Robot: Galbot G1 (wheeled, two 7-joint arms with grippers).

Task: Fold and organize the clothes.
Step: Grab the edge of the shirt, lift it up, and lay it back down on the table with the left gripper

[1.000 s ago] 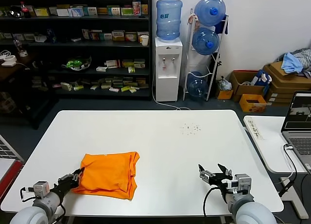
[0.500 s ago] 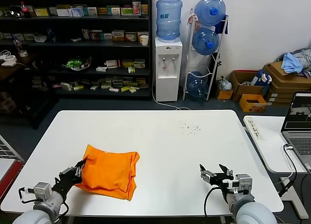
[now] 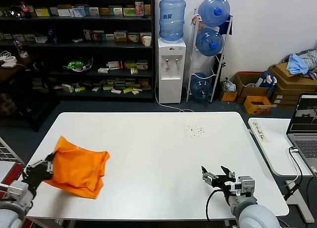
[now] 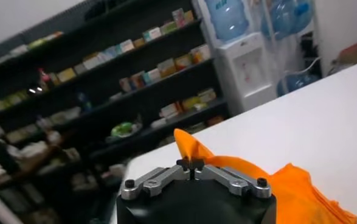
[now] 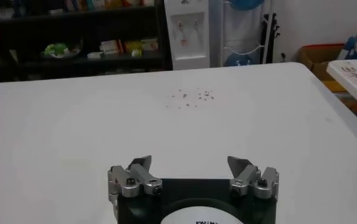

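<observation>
At the counter's near-left edge, the left gripper jaws are clamped on the orange T-shirt, already folded compact, placement pending. Right gripper, jaws apart, waits well clear, empty.

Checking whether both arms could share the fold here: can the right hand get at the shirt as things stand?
Probably not without a long reach. The right hand hangs open over the table's near right part, while the shirt lies at the far left edge, pinched by the shut left hand. Nothing lies between them.
</observation>
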